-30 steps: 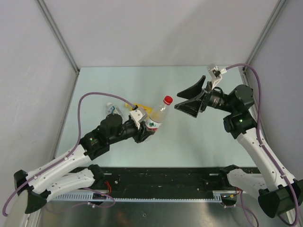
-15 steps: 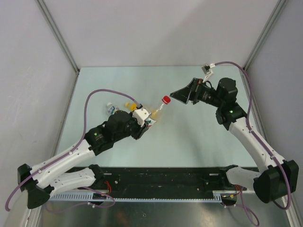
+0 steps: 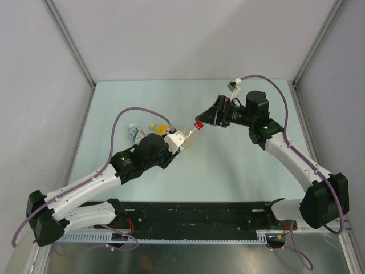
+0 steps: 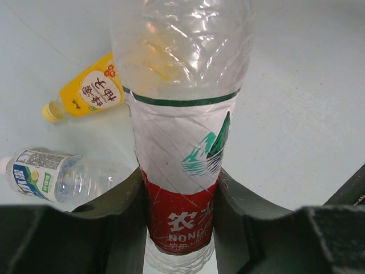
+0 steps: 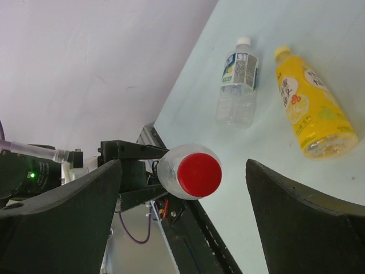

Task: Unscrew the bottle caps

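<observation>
My left gripper (image 3: 178, 140) is shut on the slim clear bottle (image 3: 189, 135) at its red label (image 4: 179, 220) and holds it tilted off the table. In the left wrist view the left gripper (image 4: 179, 225) clamps it on both sides. The bottle's red cap (image 3: 199, 125) points at my right gripper (image 3: 203, 119), which is open. In the right wrist view the red cap (image 5: 199, 174) sits between the open fingers of the right gripper (image 5: 182, 171), touching neither. The yellow bottle (image 5: 311, 111) with its yellow cap (image 5: 280, 52) and the short clear bottle (image 5: 238, 85) lie on the table. No blue cap shows.
The yellow bottle (image 3: 161, 127) and the short clear bottle (image 3: 136, 134) lie side by side behind my left arm, also in the left wrist view (image 4: 88, 91) (image 4: 57, 177). The short bottle's cap (image 5: 243, 41) looks white. Grey walls close the table on three sides.
My left arm has carried the bottle lower and a little to the left. My right gripper has swung left up to the red cap, still open.
</observation>
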Action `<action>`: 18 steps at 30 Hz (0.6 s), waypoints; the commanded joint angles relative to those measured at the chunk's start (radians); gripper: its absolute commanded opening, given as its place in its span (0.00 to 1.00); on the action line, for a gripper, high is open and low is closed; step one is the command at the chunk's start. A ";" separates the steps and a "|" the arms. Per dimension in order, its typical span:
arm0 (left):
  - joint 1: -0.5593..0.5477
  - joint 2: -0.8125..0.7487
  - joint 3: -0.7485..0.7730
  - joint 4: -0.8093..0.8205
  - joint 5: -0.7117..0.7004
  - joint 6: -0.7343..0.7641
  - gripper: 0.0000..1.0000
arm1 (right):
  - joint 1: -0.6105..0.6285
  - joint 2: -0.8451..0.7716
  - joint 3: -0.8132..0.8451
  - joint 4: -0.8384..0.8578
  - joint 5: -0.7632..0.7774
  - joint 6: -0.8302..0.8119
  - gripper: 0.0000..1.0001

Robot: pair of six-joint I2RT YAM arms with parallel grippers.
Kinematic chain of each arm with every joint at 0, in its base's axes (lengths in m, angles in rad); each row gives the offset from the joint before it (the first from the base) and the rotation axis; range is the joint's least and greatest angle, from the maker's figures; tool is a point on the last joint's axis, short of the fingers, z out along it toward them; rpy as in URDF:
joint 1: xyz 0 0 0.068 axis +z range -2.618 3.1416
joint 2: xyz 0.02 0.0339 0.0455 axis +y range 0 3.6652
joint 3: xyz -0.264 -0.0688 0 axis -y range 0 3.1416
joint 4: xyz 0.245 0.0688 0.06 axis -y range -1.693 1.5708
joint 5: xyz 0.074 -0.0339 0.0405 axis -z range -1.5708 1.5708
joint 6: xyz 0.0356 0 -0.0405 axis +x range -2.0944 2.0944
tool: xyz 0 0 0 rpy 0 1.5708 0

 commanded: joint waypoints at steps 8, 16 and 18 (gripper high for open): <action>-0.012 0.022 0.046 -0.006 -0.040 0.024 0.00 | 0.013 0.041 0.067 -0.123 0.018 -0.029 0.82; -0.019 0.030 0.047 -0.010 -0.035 0.022 0.00 | 0.027 0.075 0.067 -0.092 -0.004 -0.008 0.69; -0.022 0.031 0.046 -0.009 -0.035 0.020 0.00 | 0.028 0.083 0.067 -0.077 -0.007 0.007 0.59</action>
